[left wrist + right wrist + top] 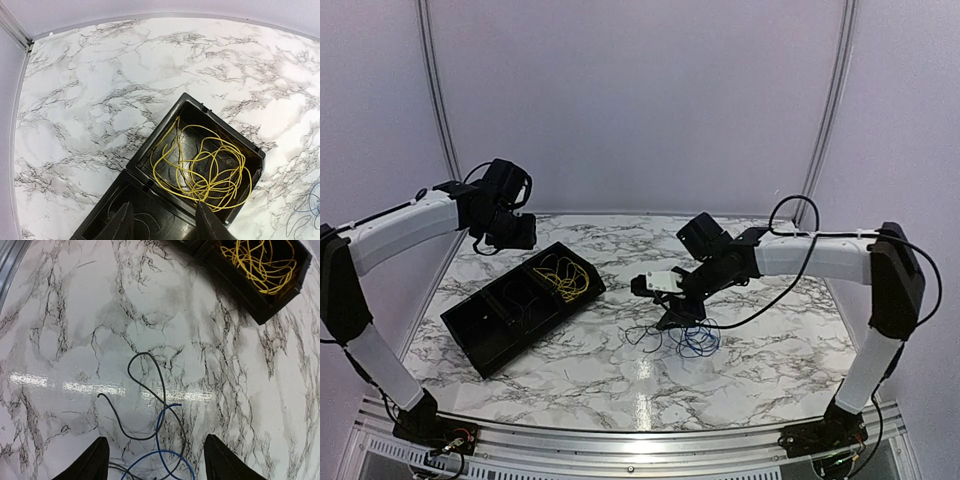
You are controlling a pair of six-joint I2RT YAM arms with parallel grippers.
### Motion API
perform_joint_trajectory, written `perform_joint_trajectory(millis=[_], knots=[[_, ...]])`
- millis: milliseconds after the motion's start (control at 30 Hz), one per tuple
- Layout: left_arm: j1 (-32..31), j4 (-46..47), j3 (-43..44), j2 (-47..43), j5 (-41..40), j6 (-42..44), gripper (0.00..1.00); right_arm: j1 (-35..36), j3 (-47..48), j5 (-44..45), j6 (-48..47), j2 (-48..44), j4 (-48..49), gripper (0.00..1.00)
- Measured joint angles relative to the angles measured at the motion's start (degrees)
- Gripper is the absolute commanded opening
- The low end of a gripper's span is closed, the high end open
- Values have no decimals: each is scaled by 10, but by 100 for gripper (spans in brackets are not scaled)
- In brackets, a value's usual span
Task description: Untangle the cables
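The yellow cable (565, 276) lies coiled in the far compartment of a black tray (470, 325). My left gripper (520, 236) hangs above the tray's far end. In the left wrist view the gripper (165, 227) is open with nothing between its fingers, and the yellow cable (210, 170) lies just beyond them. The blue cable (698, 342) and black cable (645, 338) lie looped across each other on the table. My right gripper (680, 318) hovers over them, open. In the right wrist view the black cable (150, 390) and blue cable (160, 440) run between the spread fingers of the gripper (160, 465).
The tray's near compartment (135, 210) holds a thin dark cable. The tray's corner with the yellow cable (260, 265) shows at the top right of the right wrist view. White walls close in the marble table (570, 370) at the back and sides.
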Motion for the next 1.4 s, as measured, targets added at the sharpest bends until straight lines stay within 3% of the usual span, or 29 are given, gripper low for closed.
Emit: perform_joint_trajectory(millis=[167,333,467,600,867,1200,1400], knots=[[-30,6,-46,-33,5,-16,46,0,64,-11,-36,98,-31,67],[-67,45,-109,-103,8,-30,48,0,102,-2,-43,156,-39,56],[-90,100,-164,-170,9,-45,49,0,124,1,-45,181,-51,36],[-98,144,-193,-186,18,-54,50,0,136,-6,-44,184,-61,0],[-137,218,-245,-182,14,-58,63,0,194,-32,7,184,-89,0],[-195,369,-252,-151,93,-10,63,-13,318,-76,65,93,-148,0],[-200,418,-227,-82,168,0,59,-13,331,-80,86,77,-152,0]])
